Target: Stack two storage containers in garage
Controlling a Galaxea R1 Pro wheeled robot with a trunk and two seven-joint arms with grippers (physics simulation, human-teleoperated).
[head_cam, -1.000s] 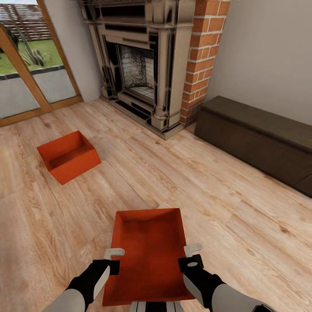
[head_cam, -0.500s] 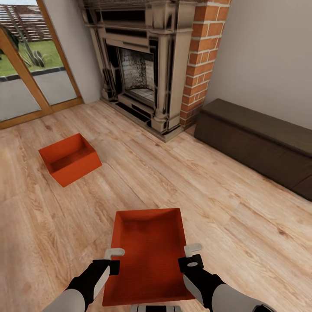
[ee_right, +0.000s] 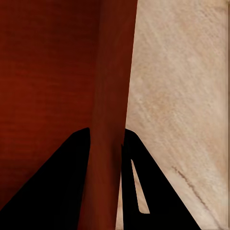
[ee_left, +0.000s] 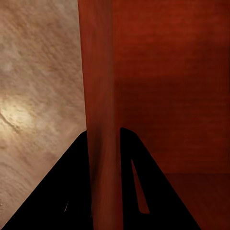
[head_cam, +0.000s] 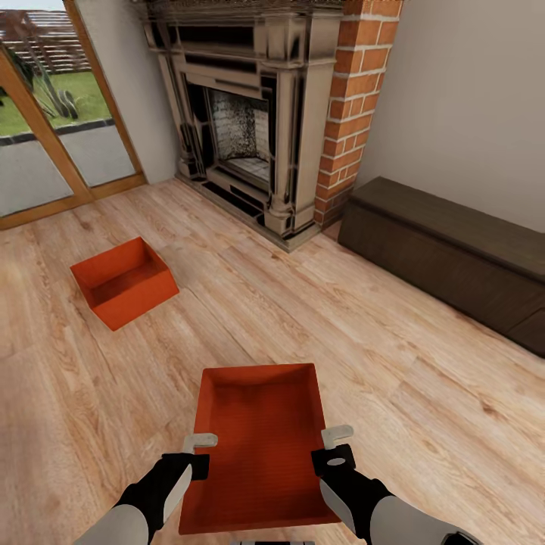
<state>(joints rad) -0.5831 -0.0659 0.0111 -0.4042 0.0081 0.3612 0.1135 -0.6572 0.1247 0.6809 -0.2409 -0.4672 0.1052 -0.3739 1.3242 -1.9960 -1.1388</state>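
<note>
Container [head_cam: 261,446] is held in front of the trunk by both arms, carried above the wood plank floor [head_cam: 393,356], open side up, nothing inside.

Left gripper [head_cam: 198,453] is clamped on its left wall; the left wrist view shows the wall [ee_left: 101,120] running between the two fingers, one inside the bin and one outside. Right gripper [head_cam: 335,449] is the same on the right wall [ee_right: 112,96], fingers straddling it. Both grip pts sit toward the near end of the bin, so the far end overhangs.

Second container [head_cam: 125,281] sits on the floor far left, well apart from the held one, near the glass door [head_cam: 53,129]. Fireplace [head_cam: 250,121] is far centre, dark bench [head_cam: 454,250] along the right wall.

Judgement: step in hand = carrying bin 1 out of the living room, garage not in sight yet, so early in the task.

To do it well:
- keep both wrists level w/ each other, else the thin walls twist and one pinch slips
- no change in arm spacing while the base drives
- turn the base slowly; the overhanging far end swings wide, so keep it off bench and fireplace
- keep the bin low, near the trunk

Risk: wall pinch is a shallow hold, a jerk could drop it.
</note>
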